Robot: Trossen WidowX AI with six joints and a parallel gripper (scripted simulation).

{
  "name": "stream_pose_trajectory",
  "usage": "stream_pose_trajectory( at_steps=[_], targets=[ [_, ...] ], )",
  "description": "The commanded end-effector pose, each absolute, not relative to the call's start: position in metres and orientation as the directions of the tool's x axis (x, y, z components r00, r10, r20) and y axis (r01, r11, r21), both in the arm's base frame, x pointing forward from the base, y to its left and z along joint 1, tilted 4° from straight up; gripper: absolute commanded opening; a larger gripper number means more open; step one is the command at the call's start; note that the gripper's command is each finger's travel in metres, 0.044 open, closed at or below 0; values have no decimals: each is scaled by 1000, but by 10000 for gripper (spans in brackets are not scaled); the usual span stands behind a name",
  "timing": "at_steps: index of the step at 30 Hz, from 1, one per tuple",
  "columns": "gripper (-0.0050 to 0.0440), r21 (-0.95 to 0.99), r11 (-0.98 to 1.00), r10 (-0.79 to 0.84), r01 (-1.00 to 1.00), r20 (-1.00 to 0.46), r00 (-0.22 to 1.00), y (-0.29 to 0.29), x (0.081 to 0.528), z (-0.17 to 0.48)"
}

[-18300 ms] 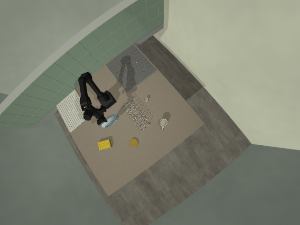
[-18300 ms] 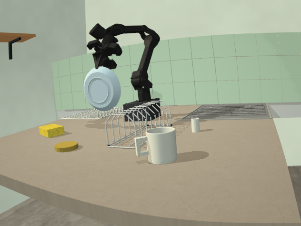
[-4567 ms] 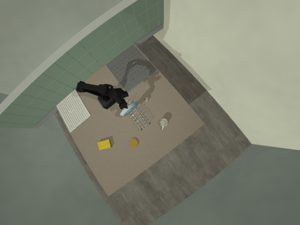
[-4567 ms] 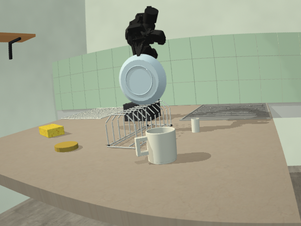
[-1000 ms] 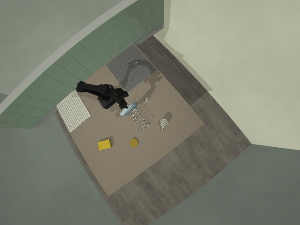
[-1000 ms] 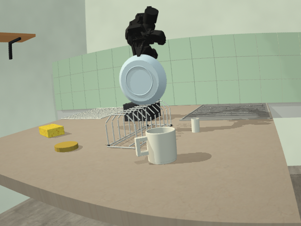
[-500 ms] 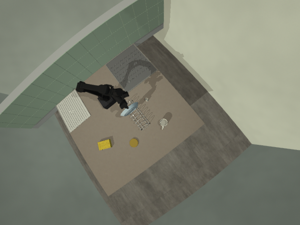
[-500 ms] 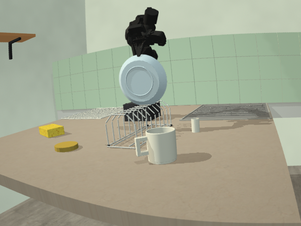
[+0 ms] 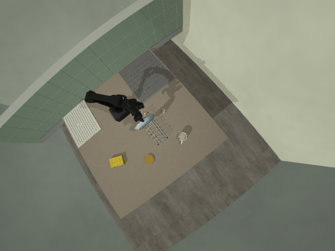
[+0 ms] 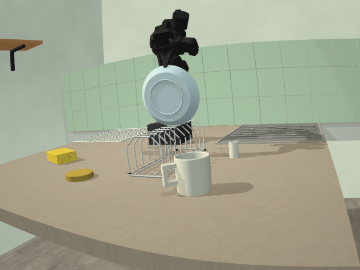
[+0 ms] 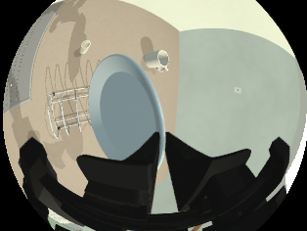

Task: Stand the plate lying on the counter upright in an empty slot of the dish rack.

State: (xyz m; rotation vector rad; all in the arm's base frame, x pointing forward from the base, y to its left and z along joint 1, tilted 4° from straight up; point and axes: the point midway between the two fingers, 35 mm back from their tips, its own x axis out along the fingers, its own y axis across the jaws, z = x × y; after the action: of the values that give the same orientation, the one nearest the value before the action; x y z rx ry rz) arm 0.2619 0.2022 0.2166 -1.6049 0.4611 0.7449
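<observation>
A pale blue plate (image 9: 144, 122) (image 10: 170, 94) (image 11: 126, 107) hangs upright on edge, gripped at its top rim. My gripper (image 10: 167, 63) (image 11: 161, 135) (image 9: 140, 116) is shut on that rim and holds the plate just above the near end of the wire dish rack (image 9: 159, 130) (image 10: 145, 151) (image 11: 65, 107). In the exterior view the plate's lower edge is level with the tops of the rack's back loops. The rack stands on the counter (image 10: 261, 188) and its slots hold no other plate.
A cream mug (image 10: 191, 174) (image 9: 182, 136) (image 11: 156, 59) stands in front of the rack, a small cream cup (image 10: 233, 149) (image 9: 163, 110) beside it. A yellow sponge (image 9: 116, 161) (image 10: 61, 155) and a yellow disc (image 9: 149, 159) (image 10: 78, 175) lie to the left. A white mat (image 9: 81, 123) and a grey drain grid (image 9: 147, 74) lie at the back.
</observation>
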Motion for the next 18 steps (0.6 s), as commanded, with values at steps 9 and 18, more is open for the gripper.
stream_pose_trajectory(
  at_steps=[9,18],
  targets=[
    [0,-715,-172,121,-677,-698,706,203,263,205],
    [0,-716,-172,121,-677,-697,706,203,264,204]
  ],
)
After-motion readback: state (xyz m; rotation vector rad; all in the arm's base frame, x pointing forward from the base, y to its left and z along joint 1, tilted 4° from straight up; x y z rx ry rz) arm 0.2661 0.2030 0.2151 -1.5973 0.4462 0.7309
